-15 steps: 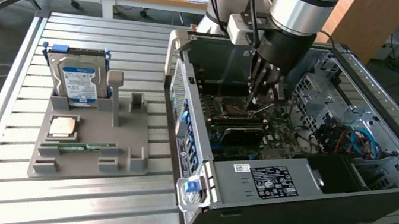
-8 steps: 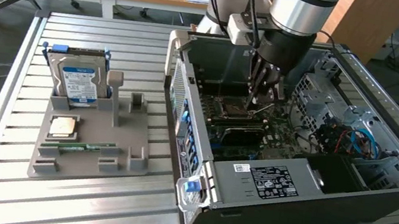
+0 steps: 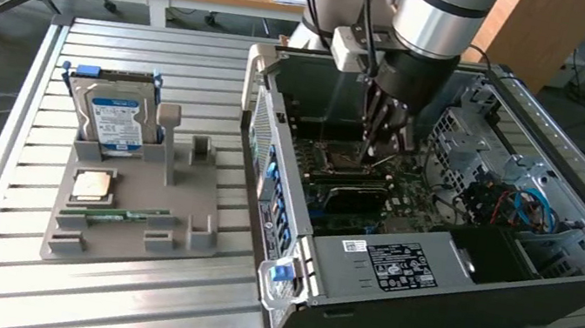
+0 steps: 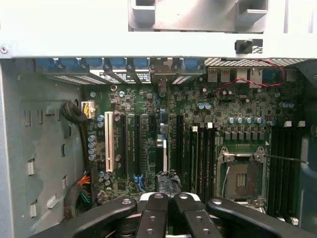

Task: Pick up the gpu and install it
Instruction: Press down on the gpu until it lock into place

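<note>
Exterior view: your arm [image 3: 447, 4] is cut off at 12 o'clock, and the case [image 3: 555, 285] is clipped at 3 o'clock. The tips of the gripper [image 3: 380, 147] are lost among board clutter. The print on the label [image 3: 400, 265] is too small for you to read.

Wrist view: the picture's edge cuts the closed fingers [image 4: 154, 213]. The dark piece [image 4: 166, 179] just past them is too blurred to name.
</note>
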Available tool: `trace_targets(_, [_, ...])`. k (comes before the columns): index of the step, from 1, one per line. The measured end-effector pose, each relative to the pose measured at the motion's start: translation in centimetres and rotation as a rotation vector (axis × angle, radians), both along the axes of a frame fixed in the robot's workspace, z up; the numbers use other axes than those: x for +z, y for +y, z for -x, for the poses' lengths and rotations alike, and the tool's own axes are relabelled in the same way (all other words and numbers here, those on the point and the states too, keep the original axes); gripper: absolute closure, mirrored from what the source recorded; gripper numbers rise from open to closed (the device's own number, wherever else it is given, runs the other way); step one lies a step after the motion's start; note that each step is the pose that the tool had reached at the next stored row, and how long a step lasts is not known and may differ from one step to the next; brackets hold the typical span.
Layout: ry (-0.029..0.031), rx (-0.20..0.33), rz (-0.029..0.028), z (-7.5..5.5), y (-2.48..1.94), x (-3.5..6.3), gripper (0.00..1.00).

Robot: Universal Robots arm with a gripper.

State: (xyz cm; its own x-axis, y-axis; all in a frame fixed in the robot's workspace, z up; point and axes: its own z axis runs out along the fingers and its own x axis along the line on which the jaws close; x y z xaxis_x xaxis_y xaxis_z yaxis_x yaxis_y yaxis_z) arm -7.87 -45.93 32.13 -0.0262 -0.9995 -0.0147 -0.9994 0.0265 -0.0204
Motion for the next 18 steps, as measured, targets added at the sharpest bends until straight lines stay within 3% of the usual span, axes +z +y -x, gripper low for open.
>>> trace_targets(7, [0.0000, 0.000, 0.0001, 0.00, 0.10, -0.92, 0.89])
trace_targets(10, [-0.0001, 0.000, -0.0039, 0.00, 0.15, -0.99, 0.89])
trace_targets(18, [-0.0001, 0.000, -0.0047, 0.00, 0.47, -1.13, 0.89])
